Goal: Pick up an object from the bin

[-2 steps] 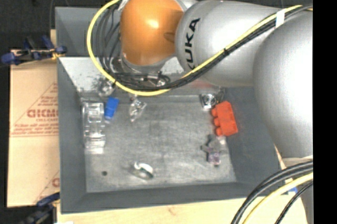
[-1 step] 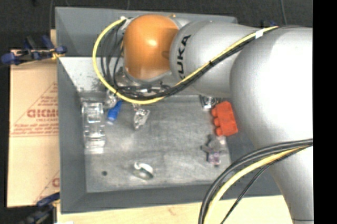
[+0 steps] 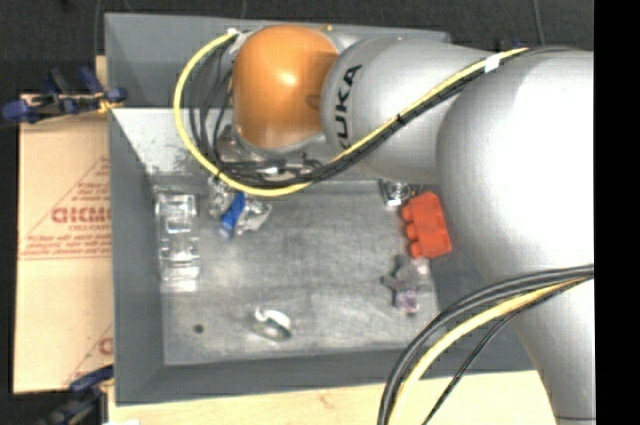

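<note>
My gripper [image 3: 250,211] hangs under the orange wrist cover, low over the bin's upper-left floor. A small blue thing [image 3: 231,215] lies right against it, partly hidden by the gripper's metal parts. Just to the left, a clear plastic piece [image 3: 177,238] lies lengthwise on the floor. Whether the blue thing is held cannot be made out.
A red-orange block [image 3: 427,225] lies at the right side near the arm. Below it sits a small dark and purple thing [image 3: 405,291]. A small white curled piece [image 3: 270,321] rests near the front wall. The arm covers the bin's upper right.
</note>
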You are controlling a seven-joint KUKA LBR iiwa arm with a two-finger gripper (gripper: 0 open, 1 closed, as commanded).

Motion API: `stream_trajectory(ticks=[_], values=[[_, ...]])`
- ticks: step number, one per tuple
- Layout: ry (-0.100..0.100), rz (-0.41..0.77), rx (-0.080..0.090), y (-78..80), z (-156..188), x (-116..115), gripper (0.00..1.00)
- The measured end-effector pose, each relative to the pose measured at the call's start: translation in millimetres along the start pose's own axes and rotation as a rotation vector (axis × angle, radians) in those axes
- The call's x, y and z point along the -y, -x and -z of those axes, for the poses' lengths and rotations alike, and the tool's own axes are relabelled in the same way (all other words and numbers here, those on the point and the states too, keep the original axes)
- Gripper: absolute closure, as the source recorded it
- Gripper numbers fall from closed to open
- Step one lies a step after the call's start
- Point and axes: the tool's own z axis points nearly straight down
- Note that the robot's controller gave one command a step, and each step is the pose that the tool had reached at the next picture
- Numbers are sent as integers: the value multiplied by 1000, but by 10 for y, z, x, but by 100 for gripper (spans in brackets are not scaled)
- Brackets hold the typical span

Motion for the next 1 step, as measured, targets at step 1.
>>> stream_trajectory(ticks=[1], values=[[-9, -39, 4, 48, 1283, -199, 100]])
